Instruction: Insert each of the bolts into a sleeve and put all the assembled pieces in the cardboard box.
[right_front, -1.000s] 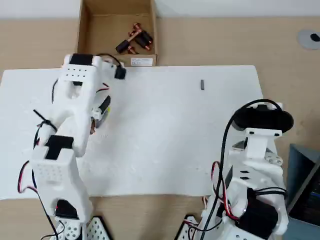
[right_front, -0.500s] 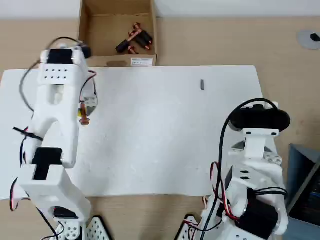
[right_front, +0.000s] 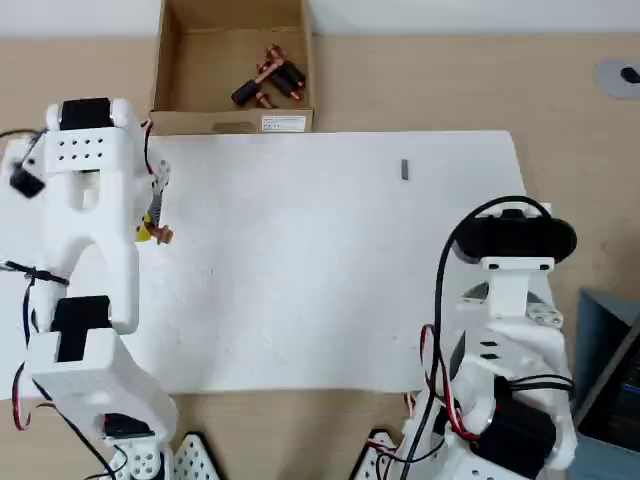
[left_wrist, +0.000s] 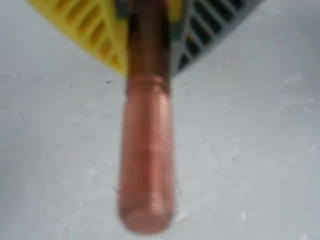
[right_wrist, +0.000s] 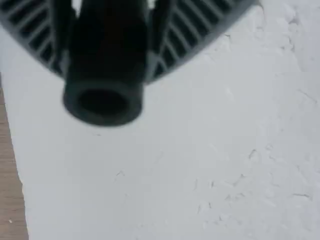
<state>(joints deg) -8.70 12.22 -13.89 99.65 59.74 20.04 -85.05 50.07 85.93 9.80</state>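
**A:** What's the lay of it from above?

**B:** The white surface (right_front: 330, 280) takes up most of the frame. The cardboard box (right_front: 175, 60) sits at its upper left edge, with assembled pieces (right_front: 270, 78) inside by the right wall.

**A:** And the left claw (right_front: 153, 212)?

**B:** It's at the frame's left, clamped on a copper bolt (left_wrist: 146, 160) whose shank juts past the fingertips.

**A:** The right claw (right_wrist: 107, 30)?

**B:** It's closed around a black sleeve (right_wrist: 103, 100), bore end protruding over the surface.

**A:** Anything smaller?

**B:** A small dark piece (right_front: 405, 169) lies at upper right, well apart from both.
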